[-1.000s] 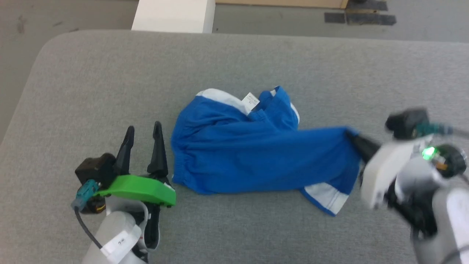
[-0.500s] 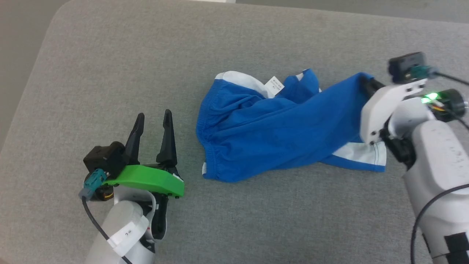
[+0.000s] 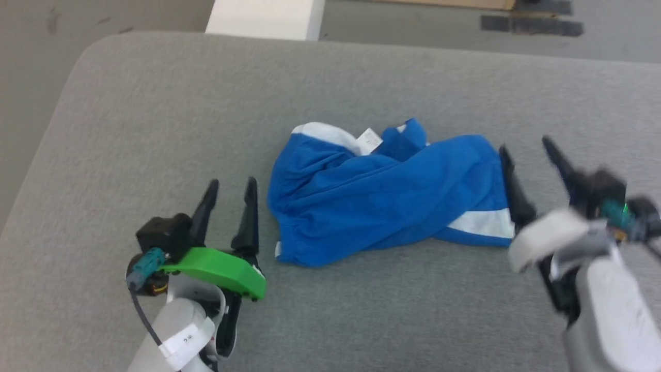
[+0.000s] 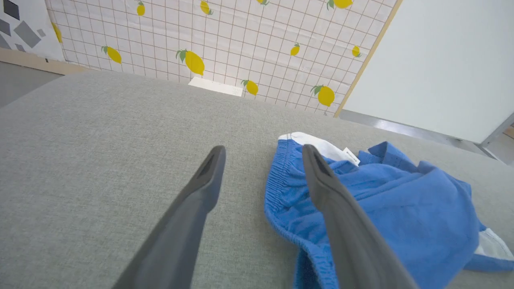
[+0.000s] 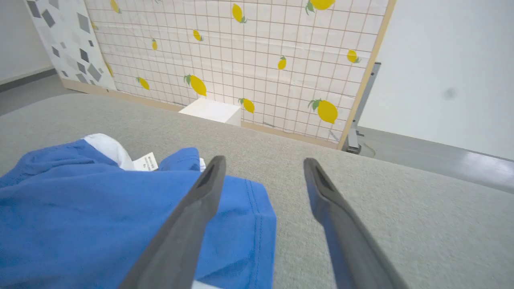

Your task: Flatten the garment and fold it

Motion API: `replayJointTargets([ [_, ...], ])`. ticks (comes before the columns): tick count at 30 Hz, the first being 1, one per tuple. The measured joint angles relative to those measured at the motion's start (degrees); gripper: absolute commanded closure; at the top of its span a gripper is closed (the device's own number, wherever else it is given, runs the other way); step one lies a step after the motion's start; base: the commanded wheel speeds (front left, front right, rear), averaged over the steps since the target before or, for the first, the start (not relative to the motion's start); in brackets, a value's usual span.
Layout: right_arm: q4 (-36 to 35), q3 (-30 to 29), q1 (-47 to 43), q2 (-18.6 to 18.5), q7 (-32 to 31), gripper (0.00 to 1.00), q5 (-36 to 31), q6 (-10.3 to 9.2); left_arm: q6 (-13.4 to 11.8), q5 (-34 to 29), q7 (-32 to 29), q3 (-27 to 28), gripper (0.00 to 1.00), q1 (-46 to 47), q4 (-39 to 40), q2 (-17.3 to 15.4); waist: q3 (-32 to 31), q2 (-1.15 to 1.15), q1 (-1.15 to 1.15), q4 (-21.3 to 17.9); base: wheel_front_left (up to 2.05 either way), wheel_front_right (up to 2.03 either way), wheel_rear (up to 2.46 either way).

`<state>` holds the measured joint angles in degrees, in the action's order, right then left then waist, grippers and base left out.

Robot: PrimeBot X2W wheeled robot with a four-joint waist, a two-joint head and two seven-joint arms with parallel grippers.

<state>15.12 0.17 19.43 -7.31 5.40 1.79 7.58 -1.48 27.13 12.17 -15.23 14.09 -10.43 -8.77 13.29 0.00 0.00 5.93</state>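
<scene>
Flattening step in hand: garment (image 3: 382, 201) lies bunched mid-bench (image 3: 155, 103), left end effector (image 3: 231, 182) open beside its waistband (image 3: 281, 243), right end effector (image 3: 524, 145) open and empty by the white-striped hem (image 3: 480, 223); next, I judge, I pinch opposite edges and spread.

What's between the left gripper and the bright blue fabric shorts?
Head view: just a narrow bare strip of grey padded surface separates left gripper and shorts.

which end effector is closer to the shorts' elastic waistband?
Left. The left end effector sits open right beside the waistband; right end effector is open at the opposite end.
</scene>
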Motion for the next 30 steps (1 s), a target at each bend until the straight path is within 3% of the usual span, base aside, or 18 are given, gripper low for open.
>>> replayJointTargets([
  [6,-9.71,-0.10,-10.18,3.31,-0.42,0.00,-2.14,0.00,-0.67,1.93,-11.61,-1.35,0.00,-1.44,1.14,-0.83,-1.69,0.00,0.00,-3.38,0.00,0.00,0.00],
  [12,-14.81,0.81,-13.62,4.14,-1.45,0.00,-2.87,0.00,-5.78,1.83,-23.24,-1.26,0.00,-0.09,1.33,-3.97,-2.16,0.00,0.00,-6.26,0.00,0.00,0.00],
  [15,-15.69,2.07,-13.75,4.22,-1.97,0.00,-2.85,0.00,-6.90,1.56,-26.83,-0.70,0.00,2.73,-0.21,-4.93,-1.60,0.00,0.00,-7.22,0.00,0.00,0.00],
  [25,-16.23,4.08,-13.04,4.31,-2.11,0.00,-2.27,0.00,-5.01,2.76,-30.51,-0.53,0.00,10.69,-6.51,-6.02,1.46,0.00,0.00,-9.24,0.00,0.00,0.00],
  [30,-16.13,4.26,-12.62,4.31,-2.02,0.00,-1.52,0.00,-2.77,4.33,-31.33,-0.58,0.00,12.02,-8.17,-5.97,2.39,0.00,0.00,-10.08,0.00,0.00,0.00],
])
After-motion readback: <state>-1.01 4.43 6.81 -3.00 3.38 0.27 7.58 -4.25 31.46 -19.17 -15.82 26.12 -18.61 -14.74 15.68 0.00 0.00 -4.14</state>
